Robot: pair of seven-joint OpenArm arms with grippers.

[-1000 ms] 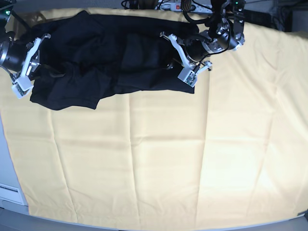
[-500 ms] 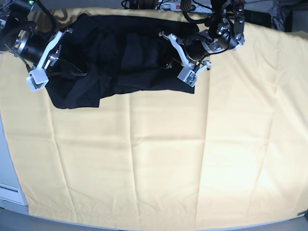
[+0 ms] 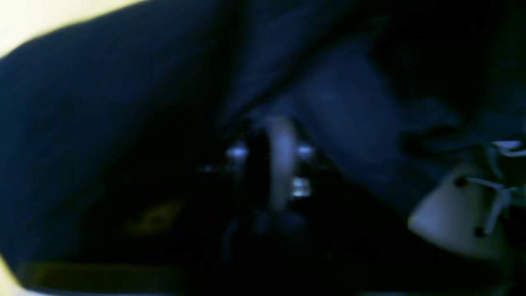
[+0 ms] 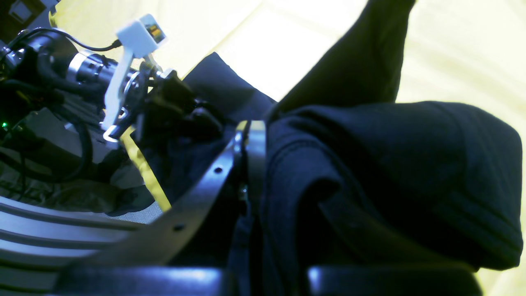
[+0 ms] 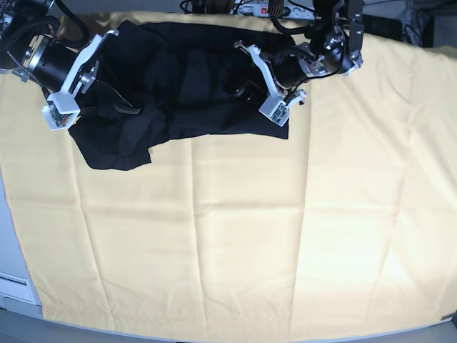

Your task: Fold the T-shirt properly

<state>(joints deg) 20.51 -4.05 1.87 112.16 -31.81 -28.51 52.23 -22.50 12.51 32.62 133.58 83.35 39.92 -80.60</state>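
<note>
The T-shirt [image 5: 178,86] is lying bunched and rumpled along the far edge of the yellow table cloth [image 5: 235,236], its dark cloth spreading from the far left toward the middle, with one end hanging lowest at the near left. The right gripper [image 5: 107,100] is clamping a thick fold of the shirt at that left end; in the right wrist view the cloth [image 4: 390,172] is bulging over the closed fingers [image 4: 250,152]. The left gripper [image 5: 246,89] is hovering over the shirt's right end, and I cannot tell whether it is gripping anything, since its own camera is showing only blurred dark cloth [image 3: 102,102].
</note>
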